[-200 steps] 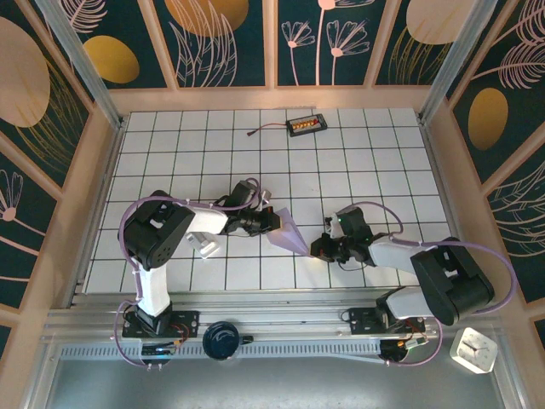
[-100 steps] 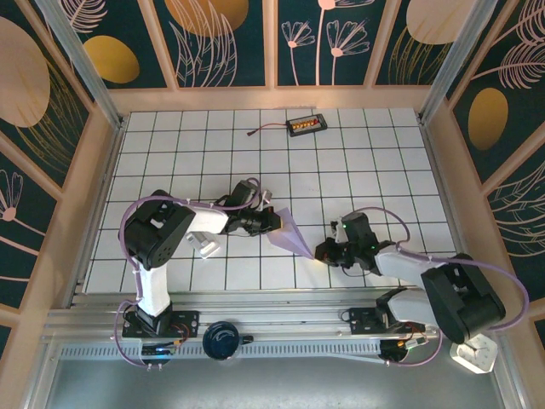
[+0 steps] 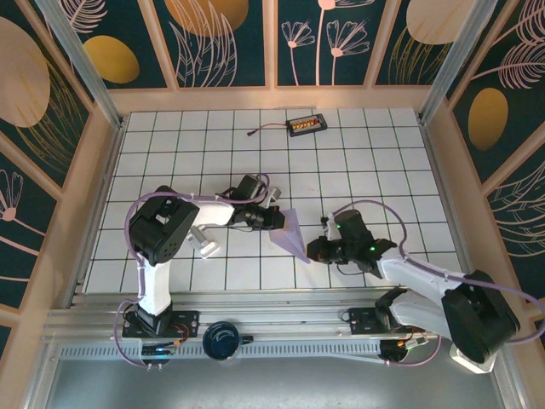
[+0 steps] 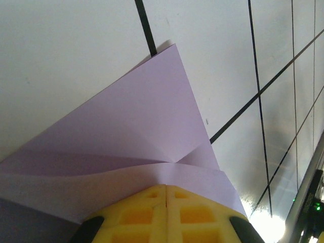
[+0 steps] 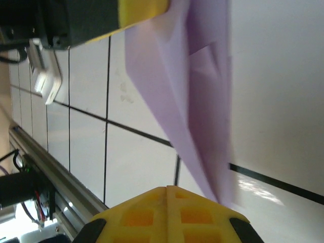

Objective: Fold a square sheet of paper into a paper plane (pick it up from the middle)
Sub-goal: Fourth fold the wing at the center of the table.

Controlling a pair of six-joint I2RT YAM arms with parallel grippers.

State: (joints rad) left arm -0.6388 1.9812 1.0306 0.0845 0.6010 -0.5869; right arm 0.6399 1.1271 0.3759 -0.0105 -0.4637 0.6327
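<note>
The right gripper (image 3: 312,250), jaws closed, sits nearest the arm bases, and the pointed nose of the paper plane (image 3: 292,232) reaches its fingertips (image 5: 152,215); whether the nose is pinched cannot be told. The plane lies on the tiled table (image 3: 383,170) between the two grippers, its long axis slanting from that nose, near and right, to the wide tail, farther and left. There the left gripper (image 3: 278,218), also closed, has its tips against the tail.
</note>
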